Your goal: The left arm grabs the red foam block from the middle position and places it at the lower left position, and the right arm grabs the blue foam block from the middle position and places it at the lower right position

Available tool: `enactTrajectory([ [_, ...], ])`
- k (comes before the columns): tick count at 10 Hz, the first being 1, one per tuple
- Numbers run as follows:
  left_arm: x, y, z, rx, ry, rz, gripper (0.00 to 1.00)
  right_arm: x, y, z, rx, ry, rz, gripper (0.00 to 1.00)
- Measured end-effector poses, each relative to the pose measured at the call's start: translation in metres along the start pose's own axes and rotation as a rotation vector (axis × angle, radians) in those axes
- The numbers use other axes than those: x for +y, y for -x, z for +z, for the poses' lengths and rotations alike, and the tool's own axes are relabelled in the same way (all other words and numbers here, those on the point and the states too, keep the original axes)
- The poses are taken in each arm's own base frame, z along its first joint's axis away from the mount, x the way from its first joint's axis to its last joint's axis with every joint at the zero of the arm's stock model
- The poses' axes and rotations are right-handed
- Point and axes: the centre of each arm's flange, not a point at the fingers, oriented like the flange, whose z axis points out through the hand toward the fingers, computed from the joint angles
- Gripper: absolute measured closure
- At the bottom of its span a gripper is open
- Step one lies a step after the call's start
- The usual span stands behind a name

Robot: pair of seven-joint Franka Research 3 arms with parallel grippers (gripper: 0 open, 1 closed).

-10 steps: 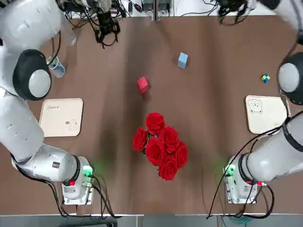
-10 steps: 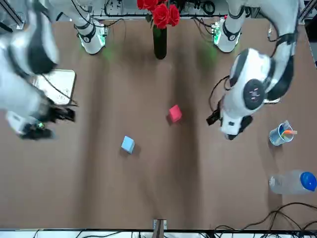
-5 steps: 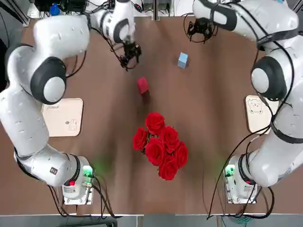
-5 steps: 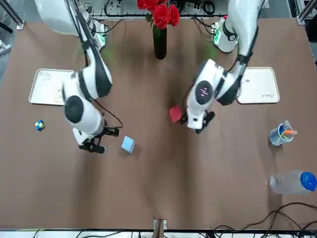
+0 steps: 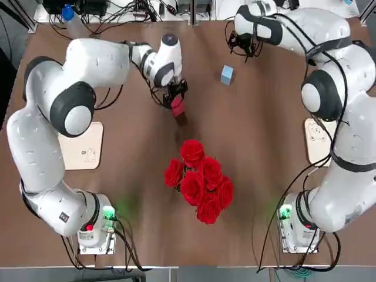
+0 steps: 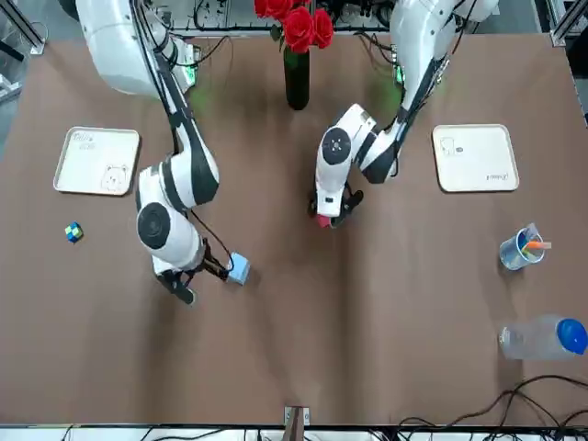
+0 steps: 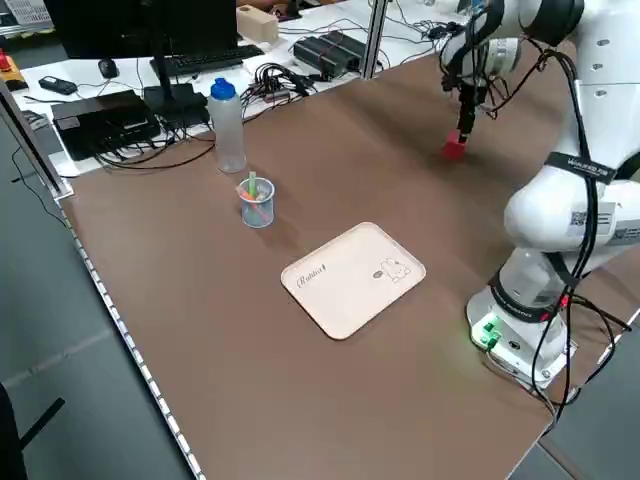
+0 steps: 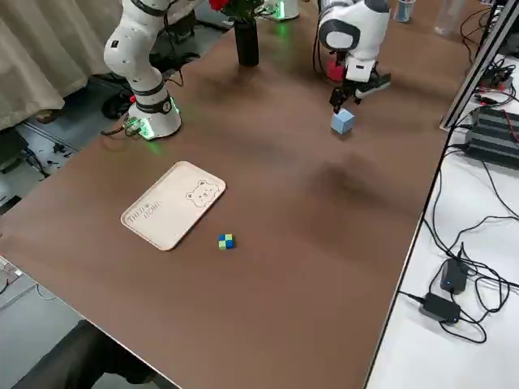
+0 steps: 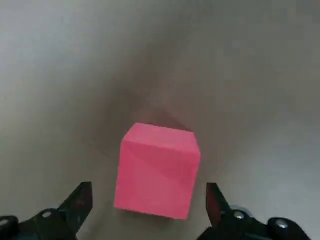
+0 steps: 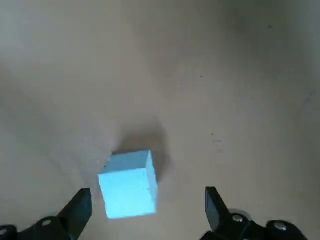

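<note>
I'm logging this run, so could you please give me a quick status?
Left gripper open over red block. Right gripper open, nearing blue block. Both blocks on table, nothing obstructing.

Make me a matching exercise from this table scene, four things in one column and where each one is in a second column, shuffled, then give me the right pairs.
Things:
1. red foam block
2. blue foam block
3. roses
4. small multicoloured cube

Places:
A. in a dark vase midway between the two arm bases
B. just below the open fingers of the left gripper
C. alone near the table's edge on the robot's right, beyond the tray
D. on the table just ahead of the open right gripper, not yet between its fingers

Pairs: 1-B, 2-D, 3-A, 4-C
</note>
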Motion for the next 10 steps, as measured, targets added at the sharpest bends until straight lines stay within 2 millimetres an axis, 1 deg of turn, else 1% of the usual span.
enactTrajectory([
  [2,-0.002,-0.001,0.007,0.030,-0.004,0.031,0.00,-0.018,0.017,0.022,0.021,-0.020,0.018,0.00],
  [3,-0.002,-0.001,0.009,0.041,-0.007,0.045,0.00,-0.023,0.025,0.033,0.019,-0.012,0.010,0.00],
  [4,-0.003,0.001,0.012,0.048,-0.014,0.059,0.01,-0.026,0.030,0.044,0.025,-0.004,-0.001,0.00],
  [5,-0.003,0.008,0.021,0.054,-0.028,0.080,0.03,-0.028,0.031,0.052,0.036,-0.003,-0.010,0.00],
  [6,-0.004,0.012,0.030,0.056,-0.041,0.096,0.11,-0.028,0.029,0.060,0.045,0.003,-0.016,0.00],
  [7,-0.004,0.012,0.035,0.057,-0.046,0.099,0.21,-0.026,0.028,0.068,0.055,0.018,-0.026,0.00],
  [8,-0.004,0.008,0.035,0.059,-0.043,0.094,0.26,-0.025,0.027,0.072,0.068,0.033,-0.040,0.00],
  [9,-0.003,0.004,0.032,0.061,-0.038,0.088,0.37,-0.024,0.027,0.076,0.075,0.044,-0.049,0.00],
  [10,-0.002,0.000,0.028,0.064,-0.032,0.074,0.37,-0.024,0.027,0.080,0.078,0.053,-0.057,0.00],
])
